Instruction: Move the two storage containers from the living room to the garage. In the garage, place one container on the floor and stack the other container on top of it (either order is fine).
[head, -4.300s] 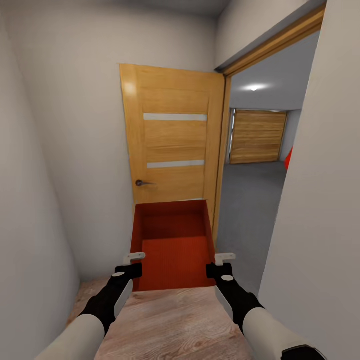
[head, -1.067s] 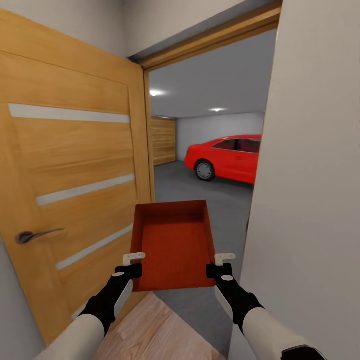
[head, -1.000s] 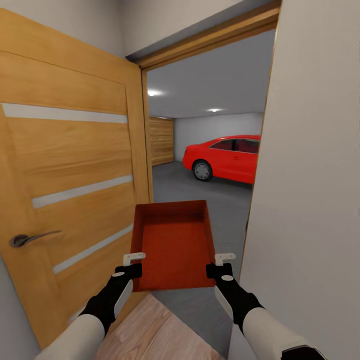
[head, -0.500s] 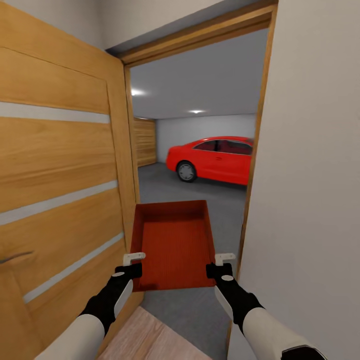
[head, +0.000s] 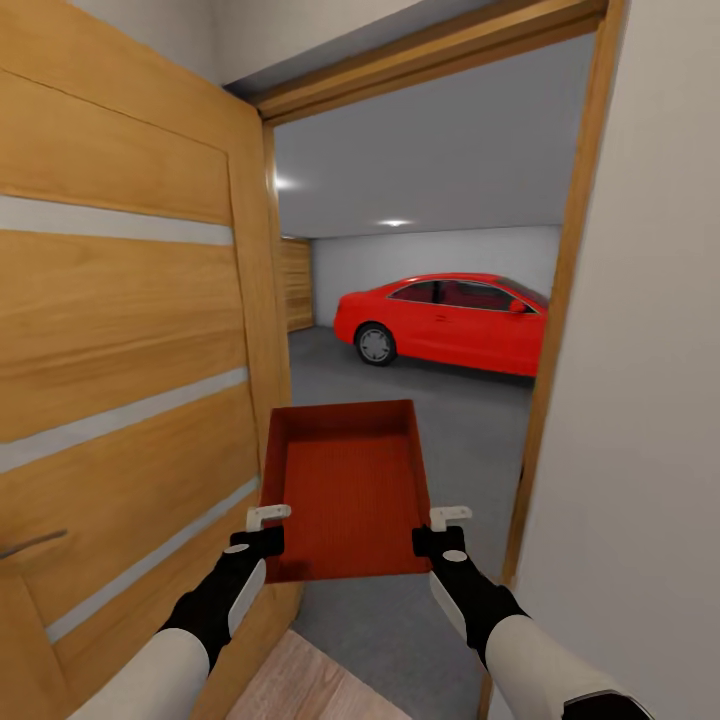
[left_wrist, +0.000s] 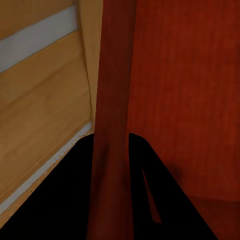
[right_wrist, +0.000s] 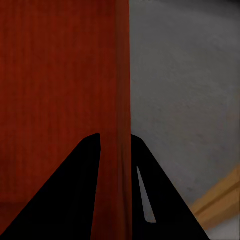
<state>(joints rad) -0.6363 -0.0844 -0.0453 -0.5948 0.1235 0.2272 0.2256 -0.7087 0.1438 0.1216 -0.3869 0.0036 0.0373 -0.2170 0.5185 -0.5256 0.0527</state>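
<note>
I hold one container (head: 347, 488) between my two grippers at lower centre of the head view. My left gripper (head: 266, 528) clamps its left wall and my right gripper (head: 444, 527) clamps its right wall. I stand at the doorway: wood planks (head: 300, 690) lie at the bottom edge, the grey garage floor (head: 470, 440) ahead. So, as I judge it, the carry is nearly over; setting this bin down, fetching the other and stacking remain.

The head view alone shows the red car (head: 445, 320) at centre right; the open door (head: 130, 350) filling its left shows in the left wrist view too. The wrist views show each thin wall pinched between my dark fingers (left_wrist: 150, 200), (right_wrist: 87, 190).
</note>
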